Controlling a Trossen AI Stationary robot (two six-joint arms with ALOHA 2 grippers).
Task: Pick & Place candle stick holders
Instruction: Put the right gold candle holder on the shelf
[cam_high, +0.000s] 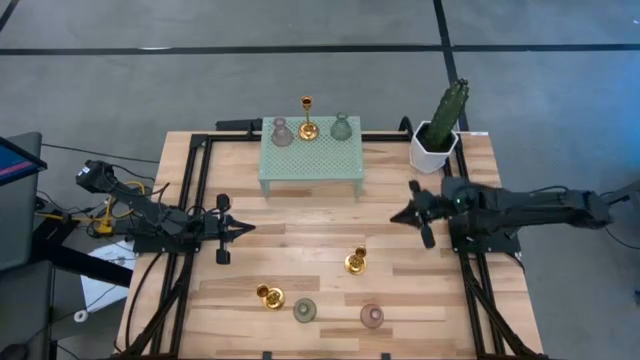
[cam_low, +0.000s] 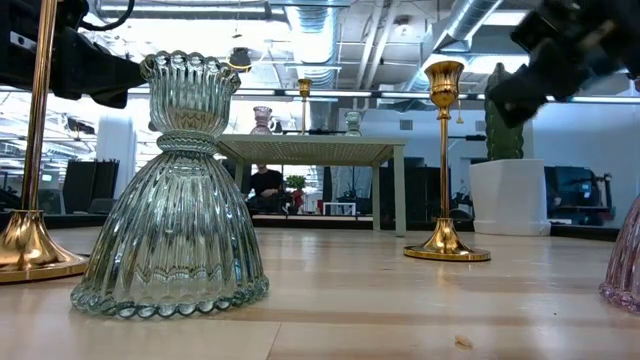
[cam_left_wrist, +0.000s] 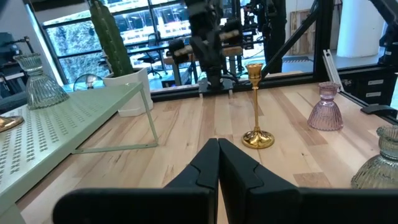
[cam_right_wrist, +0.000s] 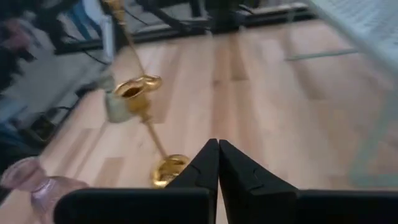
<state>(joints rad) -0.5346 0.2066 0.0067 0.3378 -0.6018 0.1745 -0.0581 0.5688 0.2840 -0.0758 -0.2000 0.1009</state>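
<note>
Closest to the mint green perforated stand (cam_high: 311, 158), the lone gold candlestick (cam_high: 355, 262) looks top-heavy and slick, so I'd pinch its thin stem. Farther off sit another gold candlestick (cam_high: 269, 296), a sage glass holder (cam_high: 305, 310) and a pink glass holder (cam_high: 372, 316), probably fragile. The stand carries three more. Left gripper (cam_high: 240, 228) and right gripper (cam_high: 397, 215) both have jaws pressed together, holding nothing.

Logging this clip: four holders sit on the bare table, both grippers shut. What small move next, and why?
Probably open the right gripper and lower it toward the gold candlestick holder, the closest to it; three holders already stand on the mint green stand. The left gripper waits shut.
</note>
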